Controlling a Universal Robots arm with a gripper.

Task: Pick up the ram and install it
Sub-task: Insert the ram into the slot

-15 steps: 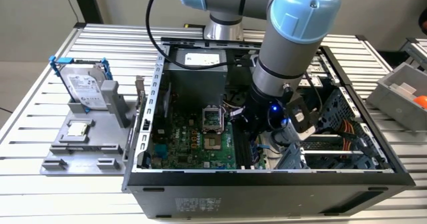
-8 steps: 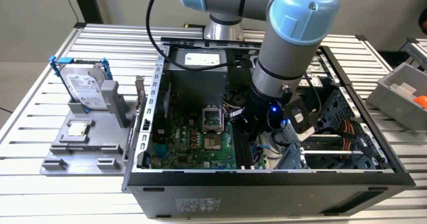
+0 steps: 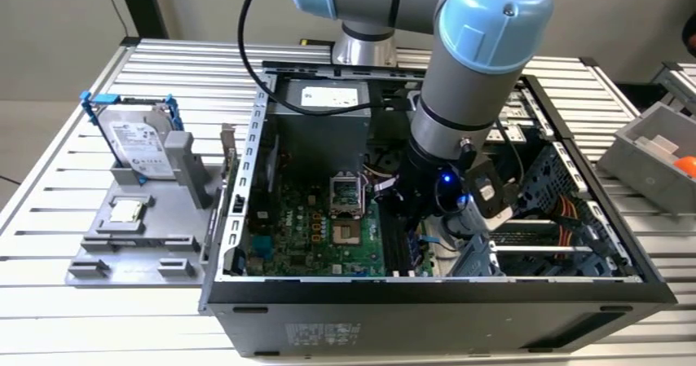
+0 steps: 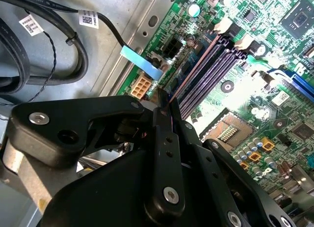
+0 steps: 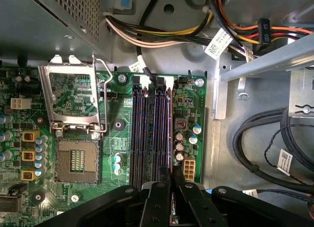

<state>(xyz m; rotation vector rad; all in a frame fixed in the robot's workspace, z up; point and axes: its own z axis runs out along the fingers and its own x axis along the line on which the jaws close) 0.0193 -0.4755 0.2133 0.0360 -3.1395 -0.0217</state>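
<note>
While the arm (image 3: 478,81) reaches down into the open case (image 3: 435,288), the gripper (image 4: 165,102) sits low over the motherboard (image 5: 117,124), around the middle of the slots (image 5: 147,129).

Gripper state: fingers drawn almost together, with only a sliver of a gap between them. They pinch a thin edge, seen end-on, that reads as the ram (image 4: 194,67). In the first wrist view the same thin line (image 5: 170,138) runs along the outermost slot, the one just beside the capacitors (image 5: 179,146). Whether the stick is fully seated or only resting in the slot mouth cannot be told.

Step in hand, by judgement: seating the ram in that slot.

Notes for doing it well:
- Keep the stick parallel to the slot along its whole length. Any yaw will ride the edge up onto the slot wall.
- Keep it upright, since a tilt toward the capacitors risks fouling them.
- Press straight down and evenly. The grip is near the middle, so either end may lag and sit high.
- The white latches (image 5: 164,81) at the far end should be swung out, and their position is not clear here.
- The grip should be firm enough that the stick does not slide upward between the fingers under load.
</note>
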